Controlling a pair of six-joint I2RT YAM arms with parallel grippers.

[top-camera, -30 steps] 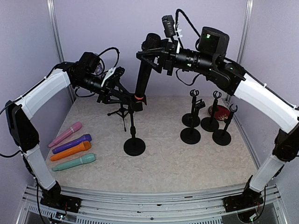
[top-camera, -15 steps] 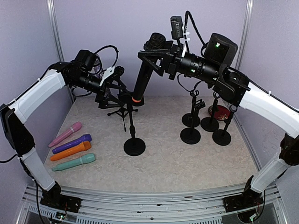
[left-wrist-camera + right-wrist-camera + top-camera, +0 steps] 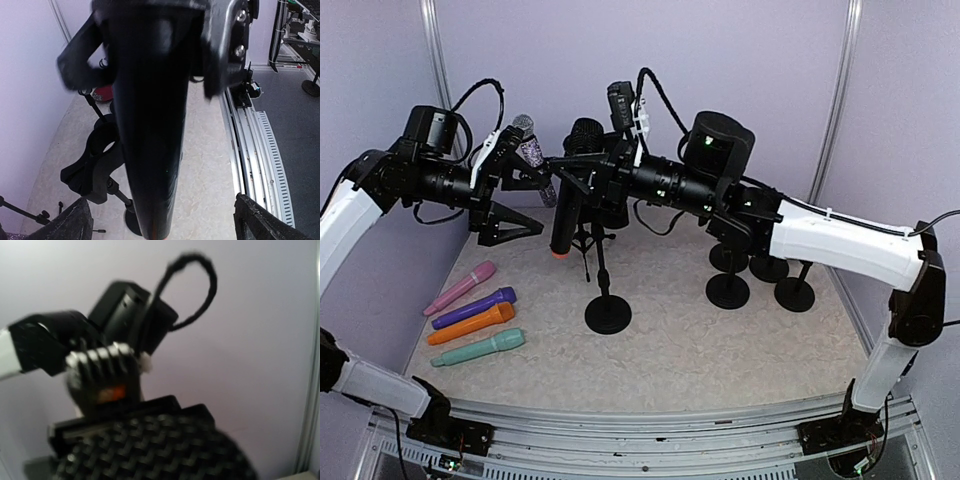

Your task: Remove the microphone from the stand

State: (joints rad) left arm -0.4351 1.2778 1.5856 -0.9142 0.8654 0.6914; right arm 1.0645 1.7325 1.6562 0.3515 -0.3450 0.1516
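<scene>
Lift-off | right gripper (image 3: 588, 170) clamped on the black microphone (image 3: 565, 205), now hanging upright in the air just left of its stand (image 3: 608, 312) | left gripper (image 3: 535, 207) spread wide, pulled back off the stand | removal looks essentially complete.

Left arm (image 3: 360, 200) and right arm (image 3: 830, 240) raised, reaching toward each other; left fingers (image 3: 532, 229) spread wide, right fingers (image 3: 570, 161) clamped.
</scene>
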